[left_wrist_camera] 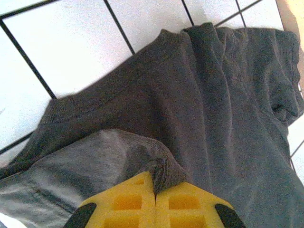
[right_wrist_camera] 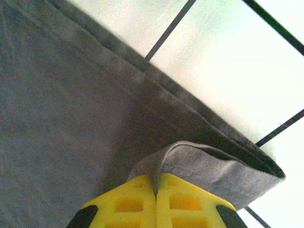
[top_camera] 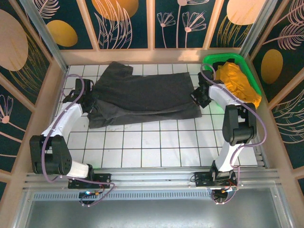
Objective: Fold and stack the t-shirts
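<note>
Tabletop (top_camera: 142, 147): white tiles with a dark grid, walled on three sides by patterned panels.

Dark grey t-shirt (top_camera: 142, 95): lies spread across the far half of the tabletop, wide side running left to right. One sleeve or corner juts toward the far wall at upper left. The near edge shows a doubled layer along its length.

Orange-yellow t-shirt (top_camera: 237, 80): bunched up in the green basket (top_camera: 228, 56) at the far right corner. Part of the cloth spills over the basket's near-right rim.

Left end effector (left_wrist_camera: 155, 190): at the left edge of the dark grey t-shirt. The yellow fingers (left_wrist_camera: 128, 204) are clenched together, and a raised pucker of the dark cloth is pinched in the seam between them.

Right end effector (right_wrist_camera: 156, 183): at the right edge of the same shirt, just beside the basket. The fingers are clenched on a lifted fold of the hemmed edge. The hem curls up off the tile under the grip, while a raised fold of the cloth runs across to the left end effector.
</note>
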{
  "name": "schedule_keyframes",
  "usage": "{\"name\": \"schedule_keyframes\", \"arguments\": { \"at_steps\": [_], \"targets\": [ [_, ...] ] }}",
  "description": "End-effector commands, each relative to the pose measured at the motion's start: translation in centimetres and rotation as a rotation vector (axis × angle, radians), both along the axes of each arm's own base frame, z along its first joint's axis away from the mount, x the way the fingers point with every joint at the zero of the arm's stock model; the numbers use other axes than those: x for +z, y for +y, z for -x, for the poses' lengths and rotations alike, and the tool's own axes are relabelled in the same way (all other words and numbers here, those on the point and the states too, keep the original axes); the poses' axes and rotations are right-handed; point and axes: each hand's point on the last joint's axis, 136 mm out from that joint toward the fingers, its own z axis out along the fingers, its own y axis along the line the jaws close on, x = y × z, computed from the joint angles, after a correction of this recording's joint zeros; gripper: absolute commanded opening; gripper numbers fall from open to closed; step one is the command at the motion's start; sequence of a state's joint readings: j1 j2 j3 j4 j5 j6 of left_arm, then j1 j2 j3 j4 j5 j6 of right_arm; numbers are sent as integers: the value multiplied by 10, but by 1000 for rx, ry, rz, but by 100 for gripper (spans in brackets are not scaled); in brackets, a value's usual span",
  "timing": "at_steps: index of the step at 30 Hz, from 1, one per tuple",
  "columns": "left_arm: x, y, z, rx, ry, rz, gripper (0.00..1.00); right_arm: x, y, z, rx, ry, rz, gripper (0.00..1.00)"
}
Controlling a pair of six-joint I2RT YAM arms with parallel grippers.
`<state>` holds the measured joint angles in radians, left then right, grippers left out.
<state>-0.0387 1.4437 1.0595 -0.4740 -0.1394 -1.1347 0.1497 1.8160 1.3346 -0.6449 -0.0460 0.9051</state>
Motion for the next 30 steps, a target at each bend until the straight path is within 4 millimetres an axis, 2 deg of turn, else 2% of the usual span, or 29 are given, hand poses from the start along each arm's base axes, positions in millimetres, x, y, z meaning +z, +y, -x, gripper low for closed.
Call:
{"name": "schedule_keyframes", "arguments": {
  "at_steps": [1, 7, 16, 19, 23, 25, 27, 28, 30],
  "targets": [
    [11, 16, -10, 16, -23, -78, 0, 0, -13, -12, -58, -16, 5, 0],
    [2, 26, -8, 30, 14, -109, 0, -6, -9, -23, -48, -8, -22, 0],
    [-6, 29, -24, 10, 22, -129, 0, -14, -5, -35, -48, 0, -40, 0],
    [-12, 26, -36, -28, 18, -131, 0, -18, -1, -40, -30, 4, -53, 0],
    [-14, 17, -63, -154, -21, -159, 2, -24, -1, -45, -10, 16, -57, 0],
    [-13, 17, -71, -198, -16, -188, 10, -23, 1, -49, 15, 5, -77, 0],
    [-12, 18, -73, -224, 8, -215, 24, -18, 2, -53, 52, -5, -79, 17],
    [-12, 19, -71, -232, 22, -222, 44, -14, -1, -53, 66, -8, -61, 29],
    [-11, 22, -61, -230, 62, -237, 66, -2, -7, -51, 81, -29, -29, 43]
  ]
}}
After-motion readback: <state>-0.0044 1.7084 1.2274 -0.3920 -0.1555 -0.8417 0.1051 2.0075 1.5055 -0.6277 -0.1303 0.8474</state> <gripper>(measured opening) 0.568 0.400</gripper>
